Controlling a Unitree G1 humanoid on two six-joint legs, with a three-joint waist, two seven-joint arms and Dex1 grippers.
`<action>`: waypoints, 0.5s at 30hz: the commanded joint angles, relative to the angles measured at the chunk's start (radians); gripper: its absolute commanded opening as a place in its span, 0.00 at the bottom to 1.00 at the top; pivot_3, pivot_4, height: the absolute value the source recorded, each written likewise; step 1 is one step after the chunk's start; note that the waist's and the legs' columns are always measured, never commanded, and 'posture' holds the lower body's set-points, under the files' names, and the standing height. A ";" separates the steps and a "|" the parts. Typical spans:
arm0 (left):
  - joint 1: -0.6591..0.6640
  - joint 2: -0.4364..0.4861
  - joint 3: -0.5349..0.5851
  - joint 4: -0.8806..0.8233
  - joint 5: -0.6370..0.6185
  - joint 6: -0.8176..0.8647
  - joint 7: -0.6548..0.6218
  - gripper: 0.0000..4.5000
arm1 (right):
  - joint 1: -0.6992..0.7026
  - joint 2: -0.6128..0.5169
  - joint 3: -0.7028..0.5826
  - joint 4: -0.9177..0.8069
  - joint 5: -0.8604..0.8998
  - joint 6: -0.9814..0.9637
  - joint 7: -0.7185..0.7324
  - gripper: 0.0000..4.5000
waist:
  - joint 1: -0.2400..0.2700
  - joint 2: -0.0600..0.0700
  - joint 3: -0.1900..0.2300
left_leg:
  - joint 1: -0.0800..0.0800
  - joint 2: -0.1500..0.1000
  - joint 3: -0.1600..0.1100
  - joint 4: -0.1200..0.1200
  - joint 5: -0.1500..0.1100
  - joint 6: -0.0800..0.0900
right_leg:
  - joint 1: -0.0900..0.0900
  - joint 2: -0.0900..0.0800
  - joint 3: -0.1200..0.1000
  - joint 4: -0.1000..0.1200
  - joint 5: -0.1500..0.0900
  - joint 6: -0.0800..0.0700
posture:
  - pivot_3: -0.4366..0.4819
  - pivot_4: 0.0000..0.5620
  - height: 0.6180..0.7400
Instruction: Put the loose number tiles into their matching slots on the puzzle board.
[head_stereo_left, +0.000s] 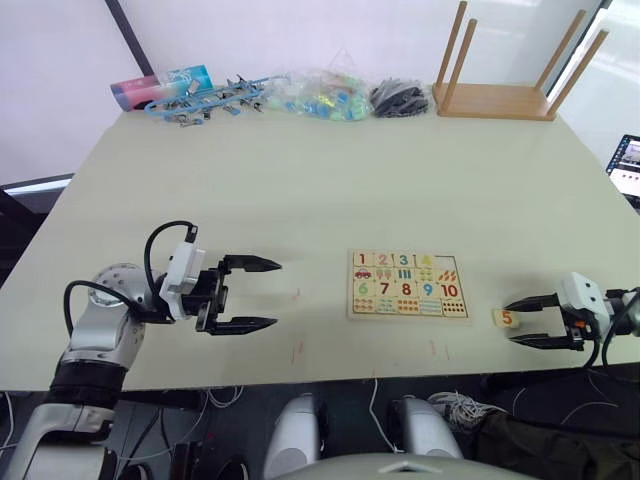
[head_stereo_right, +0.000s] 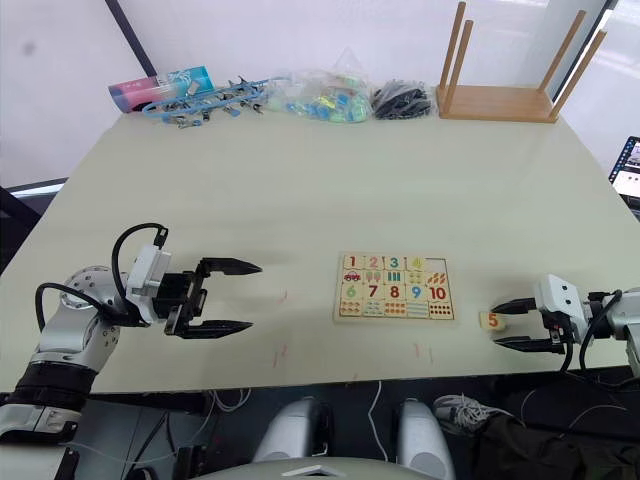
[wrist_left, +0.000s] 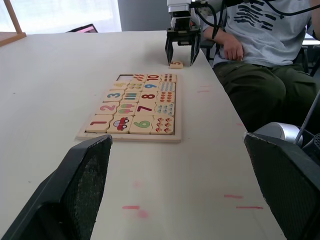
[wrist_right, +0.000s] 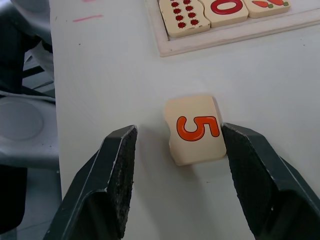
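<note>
1. Pale wooden square tile with an orange 5 (head_stereo_left: 507, 319) lies on the cream tabletop (head_stereo_left: 300, 180), just right of the flat wooden puzzle board with coloured numbers (head_stereo_left: 408, 285). The right hand (head_stereo_left: 527, 321) brackets it, open; the left hand (head_stereo_left: 262, 294) hovers well left, also open.
2. Right eye view repeats this layout.
3. Left wrist view adds a seated person's hand (wrist_left: 233, 49) close behind the right hand, and an empty slot (wrist_left: 125, 77) at the board's far corner.
4. Right wrist view shows the tile off-centre, apparently touching one finger (wrist_right: 255, 170), the other apart. Closing now could skew or push the tile, I judge, giving a crooked grasp.
</note>
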 joint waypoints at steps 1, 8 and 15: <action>-0.013 0.016 -0.005 -0.007 -0.020 -0.015 -0.032 1.00 | 0.036 0.021 -0.025 -0.027 -0.002 0.006 -0.035 0.62 | -0.001 0.000 0.000 | 0.000 0.000 0.000 0.000 0.000 0.000 | 0.000 0.000 0.000 0.000 0.000 0.000 | 0.48 0.27 0.99; -0.017 0.017 -0.010 -0.001 -0.022 -0.019 -0.032 1.00 | 0.044 0.052 -0.044 -0.036 -0.016 -0.014 -0.077 0.62 | -0.013 0.000 0.000 | 0.000 0.000 0.000 0.000 0.000 0.000 | 0.000 0.001 0.000 0.000 0.000 0.000 | 0.48 0.27 0.99; -0.017 0.020 -0.013 0.001 -0.025 -0.022 -0.032 1.00 | 0.053 0.046 -0.036 -0.021 -0.042 -0.030 -0.072 0.56 | -0.014 -0.001 0.000 | 0.000 0.000 0.000 0.000 0.000 0.000 | 0.000 0.001 0.000 0.001 0.000 0.000 | 0.48 0.27 0.99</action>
